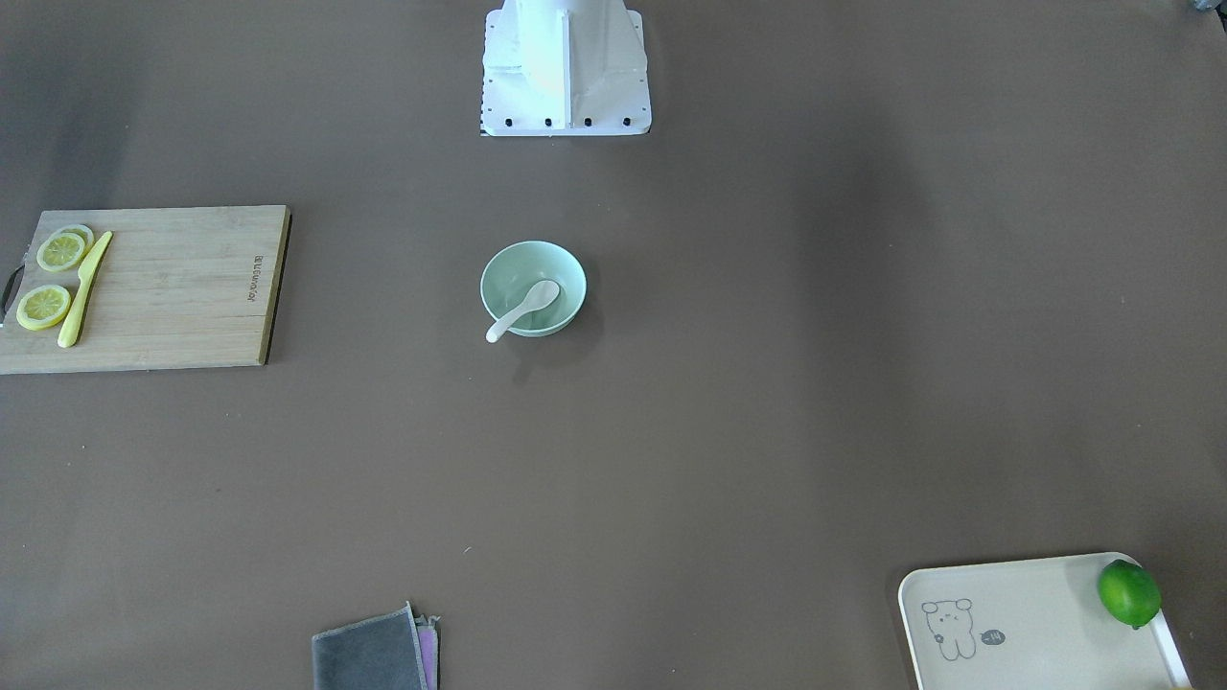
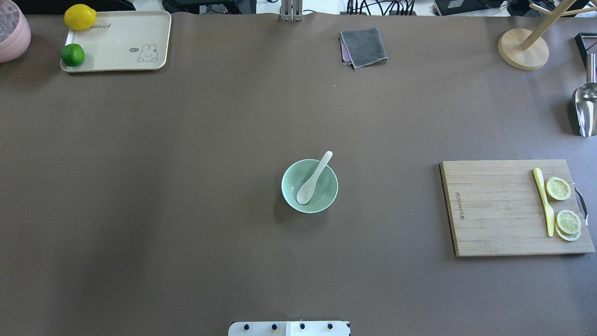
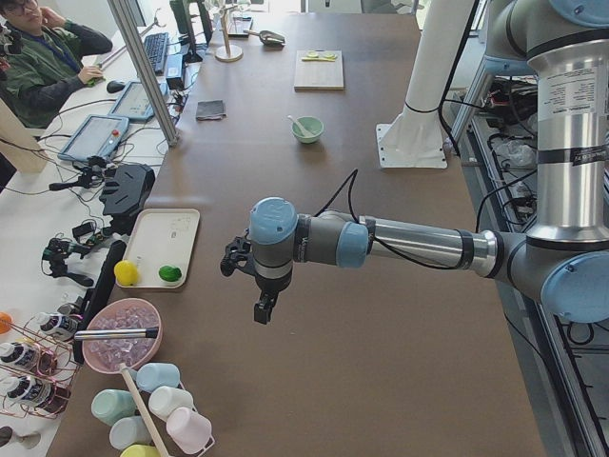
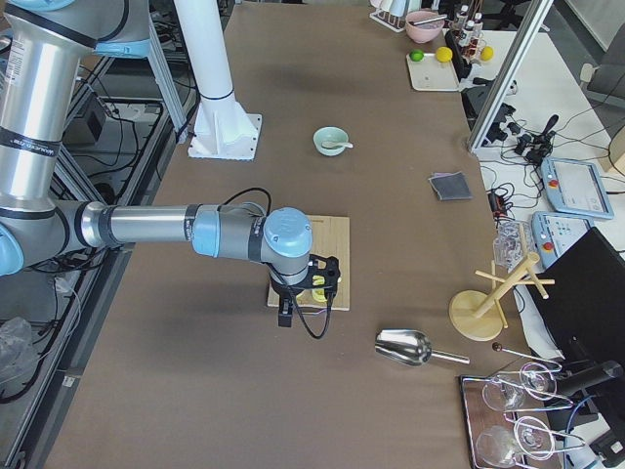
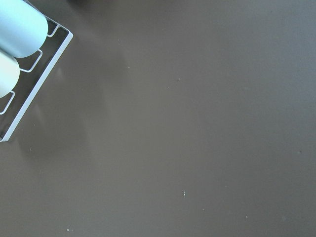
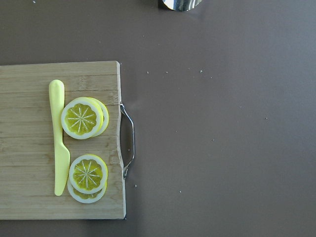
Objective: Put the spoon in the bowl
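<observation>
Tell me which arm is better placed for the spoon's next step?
Right, slightly. The spoon already lies in the bowl, so little remains. The left arm and right arm hang at opposite ends of the table, but the handle leans to the robot's right.

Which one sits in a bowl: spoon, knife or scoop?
The glossy white spoon, in the mint-green bowl; the yellow knife lies on the wooden board, the metal scoop on the table.

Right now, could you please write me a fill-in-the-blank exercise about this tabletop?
The glossy white soup spoon rests in the round mint-green ____.
The slim yellow knife lies on the wooden cutting ____.
The cream rectangular tray holds a yellow lemon and a green ____.
Missing: bowl; board; lime.
</observation>
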You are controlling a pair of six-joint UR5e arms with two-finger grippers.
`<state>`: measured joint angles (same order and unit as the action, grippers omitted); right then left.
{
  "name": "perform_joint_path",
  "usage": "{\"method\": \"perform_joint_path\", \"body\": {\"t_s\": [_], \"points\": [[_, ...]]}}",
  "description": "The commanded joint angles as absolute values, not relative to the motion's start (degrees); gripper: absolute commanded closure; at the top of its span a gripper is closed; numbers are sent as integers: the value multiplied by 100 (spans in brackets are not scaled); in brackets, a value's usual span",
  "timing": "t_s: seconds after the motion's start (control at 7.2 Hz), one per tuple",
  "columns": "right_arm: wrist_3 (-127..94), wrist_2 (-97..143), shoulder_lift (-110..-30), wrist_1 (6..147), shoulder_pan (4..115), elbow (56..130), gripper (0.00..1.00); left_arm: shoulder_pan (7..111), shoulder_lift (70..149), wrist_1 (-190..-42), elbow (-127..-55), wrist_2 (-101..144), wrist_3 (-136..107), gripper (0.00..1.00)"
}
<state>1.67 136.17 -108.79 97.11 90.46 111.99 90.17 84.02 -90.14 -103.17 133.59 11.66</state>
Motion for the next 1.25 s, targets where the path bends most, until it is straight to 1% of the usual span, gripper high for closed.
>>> {"method": "perform_joint_path", "body": {"t_s": [0.0,1.11], "points": [[167,13719,-10881,9712,9035,11127,0,9018,8411,-9018,-10310,13359,1169,2],[176,13948,-10881,9712,8939,10881,0,9018,8420,-9018,-10327,13368,1169,2]]}}
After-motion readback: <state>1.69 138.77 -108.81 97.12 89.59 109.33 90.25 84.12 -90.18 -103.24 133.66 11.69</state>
